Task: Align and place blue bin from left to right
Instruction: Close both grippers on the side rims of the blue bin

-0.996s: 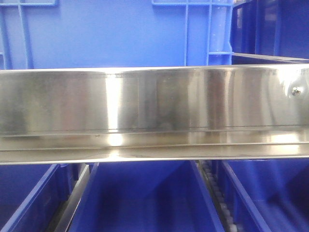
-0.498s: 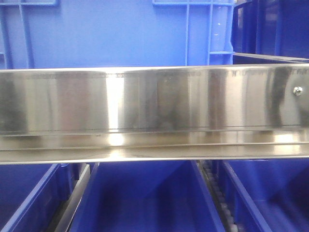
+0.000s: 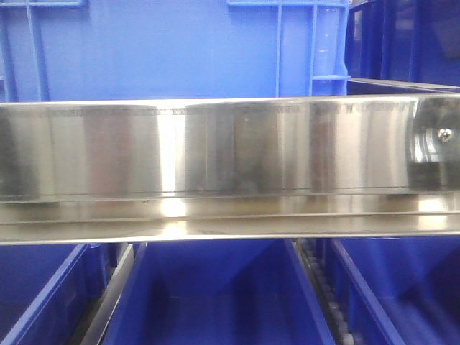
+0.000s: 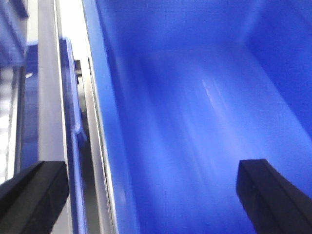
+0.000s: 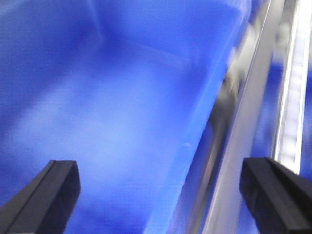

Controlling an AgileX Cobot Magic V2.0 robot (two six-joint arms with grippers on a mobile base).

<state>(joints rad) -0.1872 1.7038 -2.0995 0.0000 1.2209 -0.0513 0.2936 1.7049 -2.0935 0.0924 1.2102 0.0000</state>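
An open blue bin (image 4: 195, 107) fills the left wrist view, seen from above and blurred. My left gripper (image 4: 151, 168) is open, its fingers (image 4: 34, 195) standing either side of the bin's left wall with nothing gripped. The same kind of blue bin (image 5: 107, 97) fills the right wrist view. There my right gripper (image 5: 160, 163) is open, straddling the bin's right wall and the steel rail (image 5: 243, 136) beside it. Neither gripper shows in the front view, where a blue bin (image 3: 215, 302) sits below the shelf rail.
A shiny steel shelf rail (image 3: 215, 158) crosses the front view. Above it stands a large blue crate (image 3: 158, 50), with another (image 3: 402, 43) to its right. More blue bins (image 3: 36, 302) flank the middle one, separated by metal guides (image 3: 108, 302). A steel rail (image 4: 48, 97) runs left of the bin.
The upper blue crate's right edge has shifted slightly to the right, and a dark reflection has grown at the right end of the steel rail.
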